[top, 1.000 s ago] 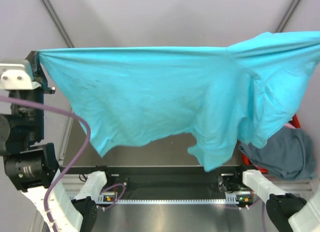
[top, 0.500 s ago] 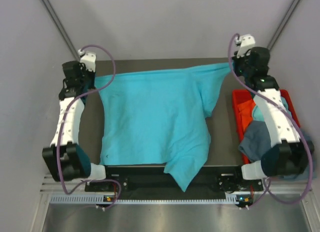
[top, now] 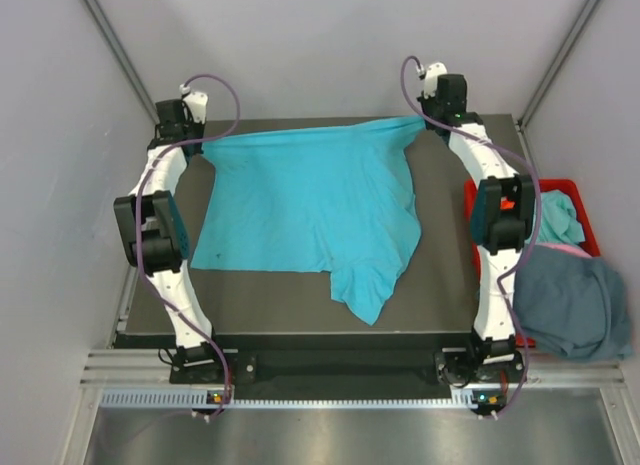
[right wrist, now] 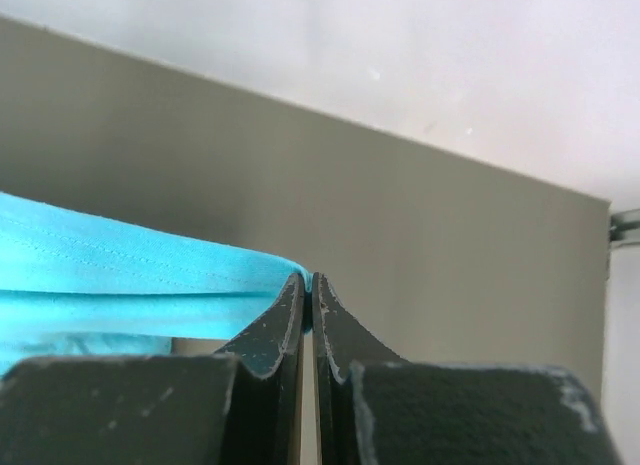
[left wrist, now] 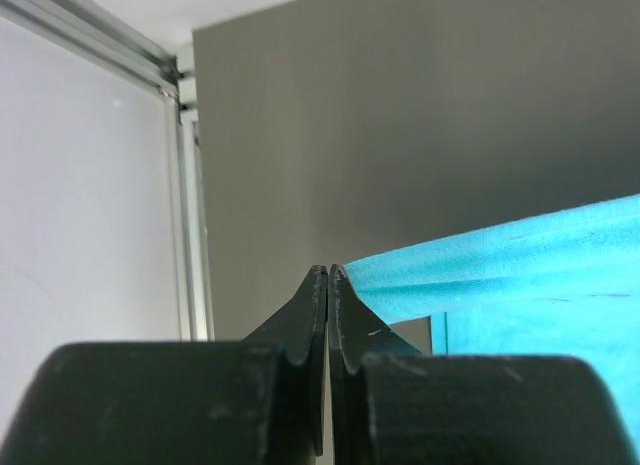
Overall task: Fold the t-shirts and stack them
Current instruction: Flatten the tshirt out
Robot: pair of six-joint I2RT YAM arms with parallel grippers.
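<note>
While the left gripper (left wrist: pixel 329 275) and the right gripper (right wrist: pixel 308 280) each clamp 1 far corner of the turquoise t-shirt (top: pixel 310 200) between closed fingers, its far edge runs straight between the 2 claws and the rest spreads over the table (top: pixel 440 275) on their near side.

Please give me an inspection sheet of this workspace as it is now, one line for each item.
Surface: dark table, largely covered by cloth.
Job's things: turquoise t-shirt spread out, not folded; slate t-shirt heaped over the bin's near end.
Clutter: red bin at the right, more cloth inside.
Hands: left hand and right hand both shut on the turquoise t-shirt's far corners.
Cables: purple cables looped along both arms.
Surroundings: grey walls; metal rail in front.
</note>
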